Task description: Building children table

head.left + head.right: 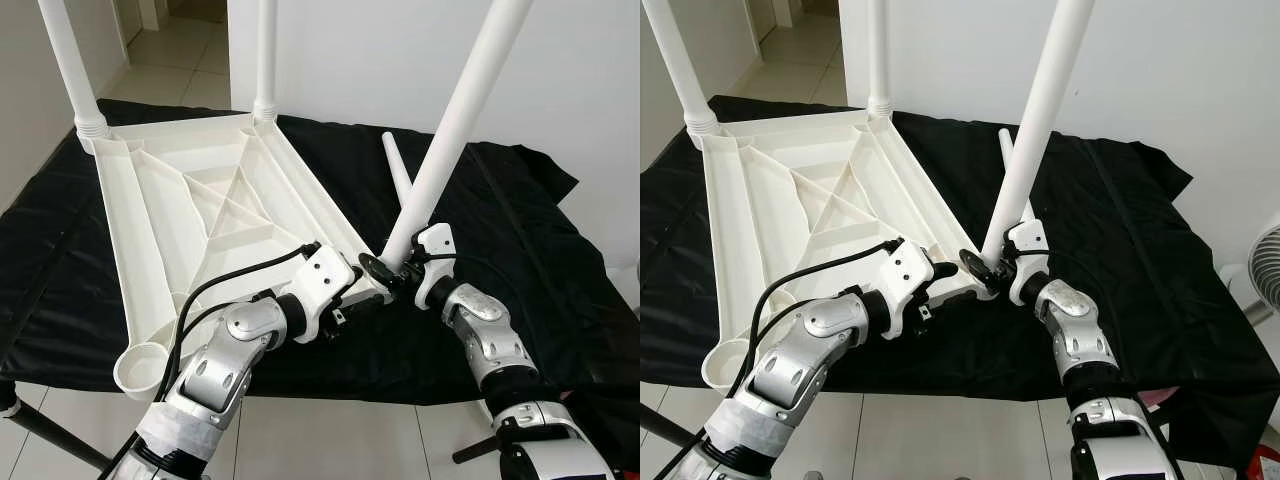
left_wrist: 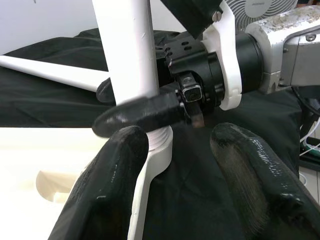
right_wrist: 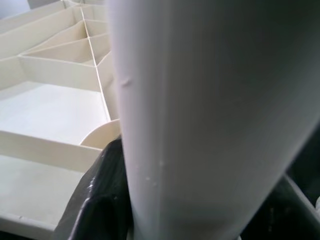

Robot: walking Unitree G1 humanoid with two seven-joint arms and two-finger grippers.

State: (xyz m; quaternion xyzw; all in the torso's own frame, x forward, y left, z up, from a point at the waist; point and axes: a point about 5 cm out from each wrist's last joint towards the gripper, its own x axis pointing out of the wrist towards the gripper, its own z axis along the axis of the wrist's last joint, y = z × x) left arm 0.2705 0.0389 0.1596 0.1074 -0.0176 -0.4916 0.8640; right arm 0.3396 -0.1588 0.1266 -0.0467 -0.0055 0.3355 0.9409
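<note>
The table leg (image 1: 455,120) looks light and stiff, a long white plastic tube. It is smooth, so it may slip and turn in a grip. My guess is the best place to hold it is low down, close to the screw end, where it cannot swing much. Held higher up, the long leg would tip over easily.

The right gripper (image 1: 398,262) has its two black fingers squeezed tight on the low end of this leg. The leg leans toward 1 o'clock from there. Its bottom sits at the corner socket (image 2: 159,150) of the table top (image 1: 150,210), and a bit of screw thread shows just above the socket, so I think it is not screwed all the way in.

The left gripper (image 1: 365,288) is just beside that same corner, at about 8 o'clock from the leg's foot. Its fingers (image 2: 107,190) are spread apart and hold nothing.

The table top is white, lies upside down on a black cloth (image 1: 500,250), and has thin ribs that cross inside it. Two legs (image 1: 68,60) stand straight up at its far corners, near 11 and 12 o'clock. A spare leg (image 1: 398,172) lies on the cloth behind the tilted one. The near corner at 7 o'clock has an empty round socket (image 1: 140,365).
</note>
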